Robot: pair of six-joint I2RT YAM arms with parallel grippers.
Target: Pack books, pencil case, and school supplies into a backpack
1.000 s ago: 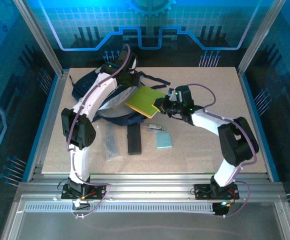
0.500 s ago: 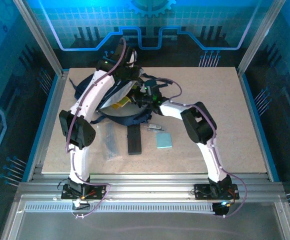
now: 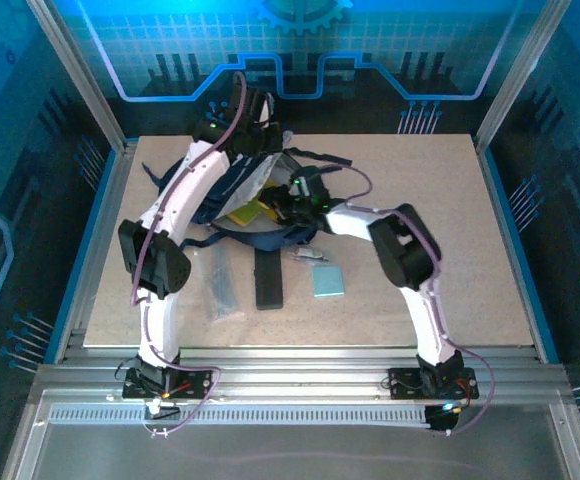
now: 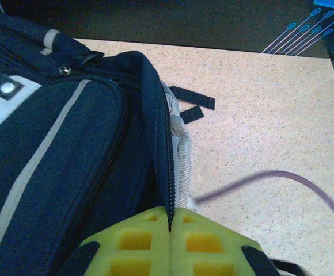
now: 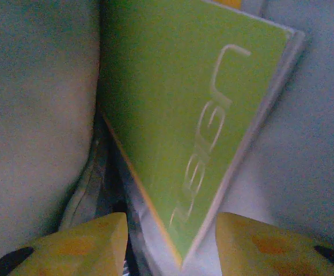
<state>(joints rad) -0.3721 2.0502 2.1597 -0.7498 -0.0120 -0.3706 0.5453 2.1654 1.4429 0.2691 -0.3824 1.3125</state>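
The navy backpack (image 3: 167,172) lies at the back left with its mouth held open. My left gripper (image 3: 253,140) is shut on the backpack's zipper edge (image 4: 170,195), its fingers (image 4: 138,241) pressed together. My right gripper (image 3: 278,201) reaches into the mouth and stands open (image 5: 173,241). The lime-green book (image 5: 184,115) lies inside, its corner between the parted fingers and touching neither. A yellow-orange book (image 3: 240,213) shows beneath it. On the table lie the black pencil case (image 3: 268,278), the grey ruler strip (image 3: 222,283), the light-blue pad (image 3: 327,281) and the small clip (image 3: 308,256).
Dark straps (image 3: 315,160) of the backpack trail to the right of the bag. A purple cable (image 4: 270,178) crosses the left wrist view. Metal frame posts (image 3: 110,120) border the table; its right half is bare board (image 3: 440,190).
My right arm swung left from above the table into the backpack with the green book, then its jaws opened and let the book go. The left gripper kept its hold.
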